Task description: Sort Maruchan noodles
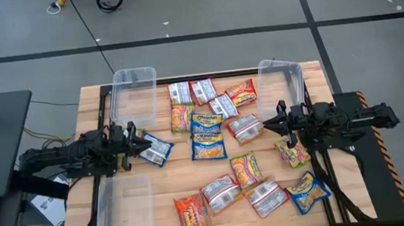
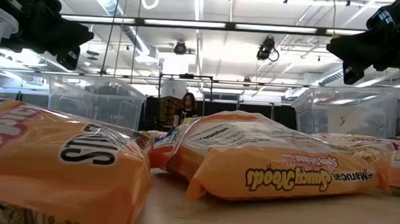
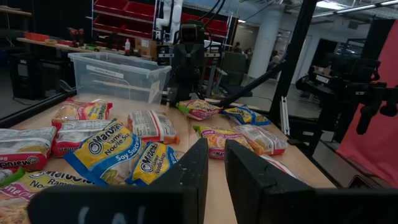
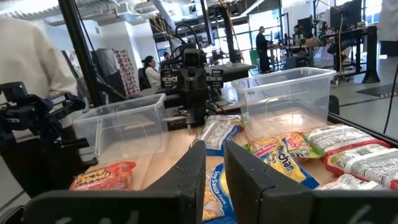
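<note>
Across the wooden table (image 1: pixel 171 176), seen from above, lie the Maruchan noodles (image 1: pixel 209 135), scattered flat from the far middle to the near right. At the far middle sit two silver-and-red packets (image 1: pixel 191 91), with an orange-red packet (image 1: pixel 241 92) just to their right. Below those, at the table's centre, a stack of blue-and-yellow packets (image 1: pixel 207 136), overlapping one another, with a yellow-orange packet (image 1: pixel 181 117) touching on the left and a silver packet (image 1: pixel 245 128) on the right. Nearer, an orange-red packet (image 1: pixel 192 213) beside two silver ones (image 1: pixel 220 192), and a blue-and-yellow packet (image 1: pixel 308 190) at the near right.

At the left edge, the left gripper (image 1: pixel 145 143), high over the table with its fingers (image 3: pixel 186 180) parted by a narrow gap and nothing between them; a lone blue packet (image 1: pixel 156 149) lies below its tips. At the right, the right gripper (image 1: pixel 267 126), likewise slightly parted and empty, fingers (image 4: pixel 189 174) pointing toward the silver packet at the centre, with a pink-and-green packet (image 1: pixel 293 153) lying under the arm.

Around the packets stand three clear bins: one at the far left (image 1: pixel 134 94), one at the far right (image 1: pixel 283 78), one at the near left (image 1: pixel 122 215). None holds a packet.

Beyond the table, in the low view, a person (image 2: pixel 187 108) far off in the room.
</note>
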`<state>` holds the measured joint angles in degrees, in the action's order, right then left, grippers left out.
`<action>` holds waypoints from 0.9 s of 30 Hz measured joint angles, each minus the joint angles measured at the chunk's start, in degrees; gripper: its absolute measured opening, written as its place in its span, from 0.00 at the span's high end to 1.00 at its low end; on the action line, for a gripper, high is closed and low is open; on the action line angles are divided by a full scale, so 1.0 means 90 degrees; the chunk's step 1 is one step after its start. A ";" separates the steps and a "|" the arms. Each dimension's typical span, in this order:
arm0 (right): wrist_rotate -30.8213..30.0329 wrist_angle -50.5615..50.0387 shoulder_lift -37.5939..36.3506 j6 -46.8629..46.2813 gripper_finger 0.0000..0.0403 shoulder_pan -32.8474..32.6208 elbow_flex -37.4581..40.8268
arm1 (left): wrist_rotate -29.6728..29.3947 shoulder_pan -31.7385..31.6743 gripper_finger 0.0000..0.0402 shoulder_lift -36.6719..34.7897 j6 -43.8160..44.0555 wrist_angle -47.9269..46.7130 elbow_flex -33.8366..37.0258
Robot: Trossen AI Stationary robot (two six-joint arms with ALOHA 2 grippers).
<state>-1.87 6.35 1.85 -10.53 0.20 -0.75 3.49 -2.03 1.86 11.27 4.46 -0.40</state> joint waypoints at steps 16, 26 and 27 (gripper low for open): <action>-0.0001 0.0000 0.0000 -0.0001 0.84 -0.0001 0.0000 | 0.0001 0.0001 0.85 -0.0001 0.0000 0.0000 0.0000; 0.0000 0.0000 0.0000 -0.0002 0.84 0.0000 0.0000 | -0.0177 -0.0001 0.85 -0.0001 -0.0484 0.0001 0.0000; -0.0002 0.0000 0.0002 -0.0002 0.84 -0.0002 0.0000 | -0.0196 -0.0001 0.85 -0.0001 -0.0667 0.0002 0.0000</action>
<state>-1.89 6.35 1.87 -10.55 0.19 -0.75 1.72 -2.04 1.85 5.27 4.47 -0.41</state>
